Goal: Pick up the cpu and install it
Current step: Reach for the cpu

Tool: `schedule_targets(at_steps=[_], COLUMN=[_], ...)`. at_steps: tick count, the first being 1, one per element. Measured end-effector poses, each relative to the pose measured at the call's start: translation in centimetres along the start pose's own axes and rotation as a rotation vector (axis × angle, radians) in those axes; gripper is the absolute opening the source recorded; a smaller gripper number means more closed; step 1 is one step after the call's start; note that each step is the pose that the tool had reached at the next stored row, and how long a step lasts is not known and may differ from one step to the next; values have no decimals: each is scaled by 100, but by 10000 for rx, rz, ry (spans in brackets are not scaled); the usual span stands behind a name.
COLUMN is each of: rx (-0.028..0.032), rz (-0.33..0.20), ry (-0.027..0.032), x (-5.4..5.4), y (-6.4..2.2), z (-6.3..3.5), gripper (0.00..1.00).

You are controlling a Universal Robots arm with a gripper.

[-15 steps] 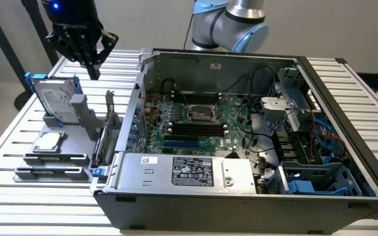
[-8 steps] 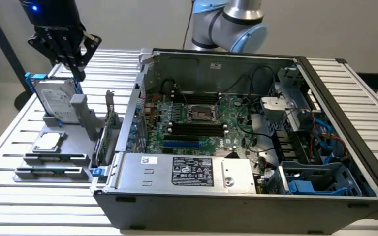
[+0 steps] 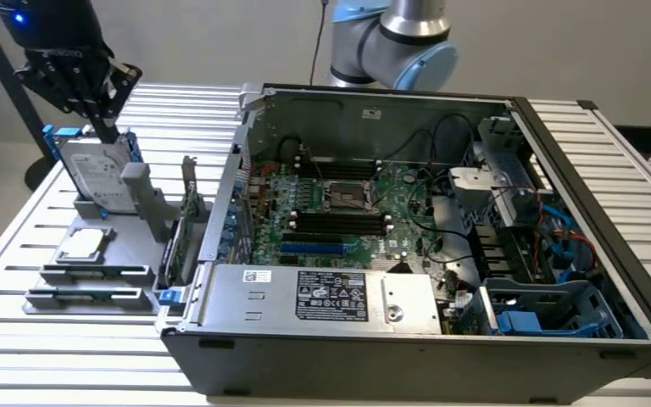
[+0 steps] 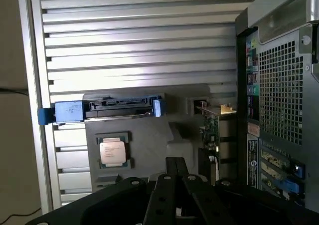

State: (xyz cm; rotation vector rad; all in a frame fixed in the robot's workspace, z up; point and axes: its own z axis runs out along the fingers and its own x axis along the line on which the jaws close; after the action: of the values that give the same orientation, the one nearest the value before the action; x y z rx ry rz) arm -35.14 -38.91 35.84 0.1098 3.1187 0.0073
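Your black claw (image 3: 108, 127) hangs clenched and empty over the far end of the silver hard drive in its blue frame (image 3: 94, 174). The small square silver-topped cpu (image 3: 85, 244) lies flat in the grey parts holder (image 3: 122, 225) on the slatted metal tabletop (image 3: 77, 356), nearer than the claw. Being square, it has no long axis. The drive lies between them. The open black computer case (image 3: 303, 360) stands to the exterior view's right, off that line.
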Motion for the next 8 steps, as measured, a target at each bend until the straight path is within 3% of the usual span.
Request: schedule_targets(at_steps=[8], rx=[93], rz=[-3], ry=[-7], x=[362], y=[-13], z=[51], gripper=[11])
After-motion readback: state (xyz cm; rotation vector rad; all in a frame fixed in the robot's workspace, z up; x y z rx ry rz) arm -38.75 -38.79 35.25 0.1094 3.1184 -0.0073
